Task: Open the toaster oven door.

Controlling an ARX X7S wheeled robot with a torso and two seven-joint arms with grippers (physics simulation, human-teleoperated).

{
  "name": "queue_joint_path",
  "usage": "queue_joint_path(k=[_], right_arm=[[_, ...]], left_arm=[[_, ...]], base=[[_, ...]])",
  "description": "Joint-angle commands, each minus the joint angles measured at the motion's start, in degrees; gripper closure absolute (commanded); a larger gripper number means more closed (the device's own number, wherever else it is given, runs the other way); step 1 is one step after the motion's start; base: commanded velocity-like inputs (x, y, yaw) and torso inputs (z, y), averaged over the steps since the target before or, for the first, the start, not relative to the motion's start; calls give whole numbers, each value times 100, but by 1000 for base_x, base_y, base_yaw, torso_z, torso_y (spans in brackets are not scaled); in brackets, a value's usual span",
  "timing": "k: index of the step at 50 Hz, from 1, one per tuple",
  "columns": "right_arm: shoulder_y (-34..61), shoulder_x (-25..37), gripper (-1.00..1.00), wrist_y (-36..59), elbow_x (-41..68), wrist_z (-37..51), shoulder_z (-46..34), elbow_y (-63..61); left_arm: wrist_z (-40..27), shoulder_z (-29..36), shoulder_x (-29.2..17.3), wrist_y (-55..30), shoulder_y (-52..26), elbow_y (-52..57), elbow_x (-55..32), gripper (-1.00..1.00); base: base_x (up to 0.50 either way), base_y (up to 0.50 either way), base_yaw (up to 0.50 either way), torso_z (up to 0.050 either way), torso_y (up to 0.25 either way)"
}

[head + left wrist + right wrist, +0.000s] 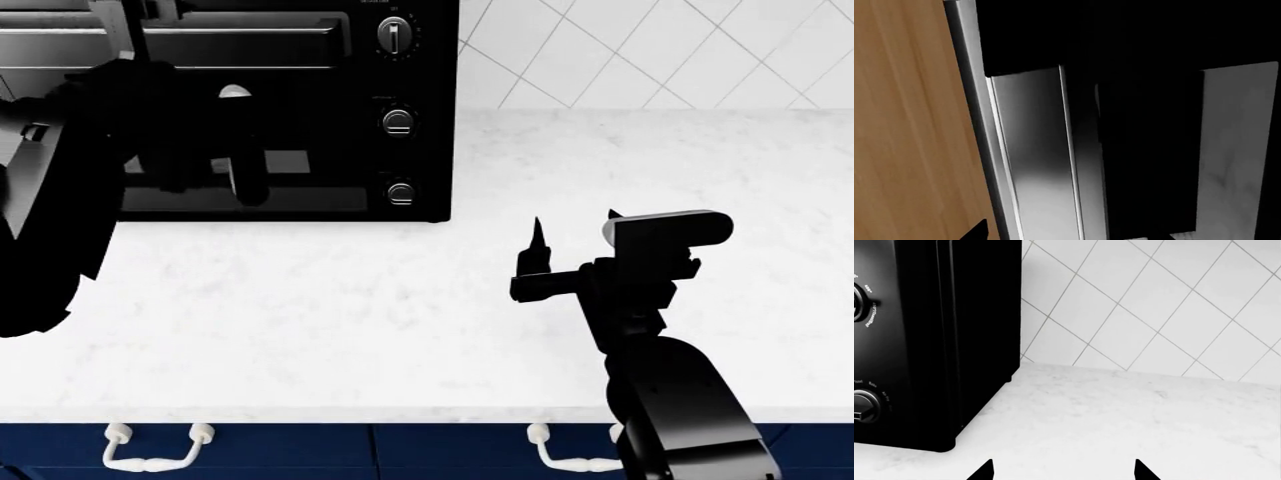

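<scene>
The toaster oven is a glossy black box at the back left of the counter, with three knobs in a column. It also shows in the right wrist view. My left arm covers most of the toaster oven door. My left gripper is against the door, below the long silver handle. In the left wrist view a silver bar fills the space in front of the left gripper. Both fingertips show, set wide. My right gripper hovers open and empty over the counter, right of the oven.
The white marble counter runs across the view, with a white tiled wall behind it. Blue cabinet doors with white handles lie under its front edge. A wood surface sits beside the silver bar in the left wrist view.
</scene>
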Motion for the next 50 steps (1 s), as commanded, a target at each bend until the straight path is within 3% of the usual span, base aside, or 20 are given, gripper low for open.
queue_joint_path(k=[1,18,19,28,50], right_arm=[[31,44,-100,-17,35,18,-13,53],[35,112,-100,-106,60,66,-2,186],[29,115,-100,-109,62,70,-3,184],[26,124,-100,-105,93,90,-23,189],[26,181,-100,-56,193,122,-37,90]], left_arm=[[-108,288,485,445,-250,-1014,198,-100],[-365,439,1027,910,-378,-2063,221,-100],[-387,440,1020,943,-376,-2050,224,100],[-419,470,749,989,-245,-1564,301,100],[-151,147,-827,-117,767,1475,134,100]], base=[[0,0,0,0,0],[0,0,0,0,0],[0,0,0,0,0],[0,0,0,0,0],[0,0,0,0,0]])
